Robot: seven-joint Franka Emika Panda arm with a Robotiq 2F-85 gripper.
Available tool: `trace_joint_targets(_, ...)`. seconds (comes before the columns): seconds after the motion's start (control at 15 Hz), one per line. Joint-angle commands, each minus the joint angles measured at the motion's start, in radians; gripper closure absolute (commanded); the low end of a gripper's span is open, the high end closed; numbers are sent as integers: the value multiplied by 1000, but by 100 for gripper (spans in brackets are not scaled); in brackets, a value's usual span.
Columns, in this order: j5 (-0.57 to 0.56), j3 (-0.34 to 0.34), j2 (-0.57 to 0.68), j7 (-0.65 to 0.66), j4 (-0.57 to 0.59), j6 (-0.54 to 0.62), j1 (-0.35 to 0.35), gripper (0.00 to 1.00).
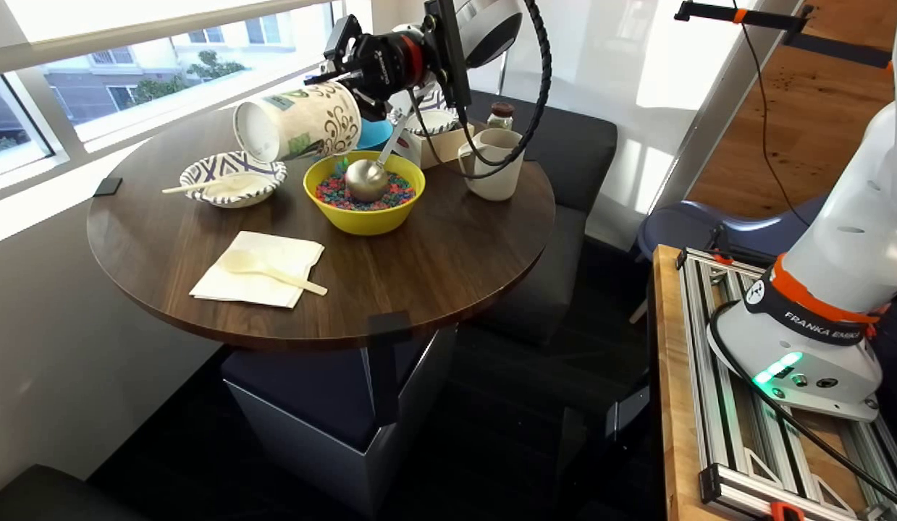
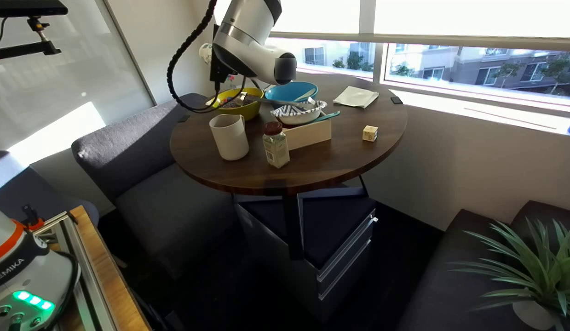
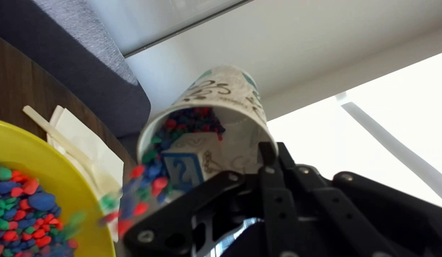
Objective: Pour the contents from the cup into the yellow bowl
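FRANKA EMIKA on the robot base (image 1: 806, 358), 2 on a block (image 3: 194, 160)

In both exterior views you look down, from different sides, on the same round dark-brown wooden table (image 1: 390, 278). Your wrist view peers closely into the tapered, scroll-patterned cream-white cup (image 3: 221, 89).

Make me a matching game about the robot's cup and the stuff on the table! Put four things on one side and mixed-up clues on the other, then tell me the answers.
Things
1. patterned cup
2. block with a blue 2
3. jar with a reddish-brown lid
4. yellow bowl

Clues
A. standing near the cream mug
B. tilted, held by the gripper
C. on the table, with coloured gravel in it
D. inside the patterned cup

Right pairs: 1-B, 2-D, 3-A, 4-C
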Motion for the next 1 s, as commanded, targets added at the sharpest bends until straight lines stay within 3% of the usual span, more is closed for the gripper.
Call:
trace_joint_targets(0.0, 29, -9, 23, -1, 6, -43, -1, 99)
trace_joint_targets(0.93, 42, -18, 54, 11, 12, -122, -8, 99)
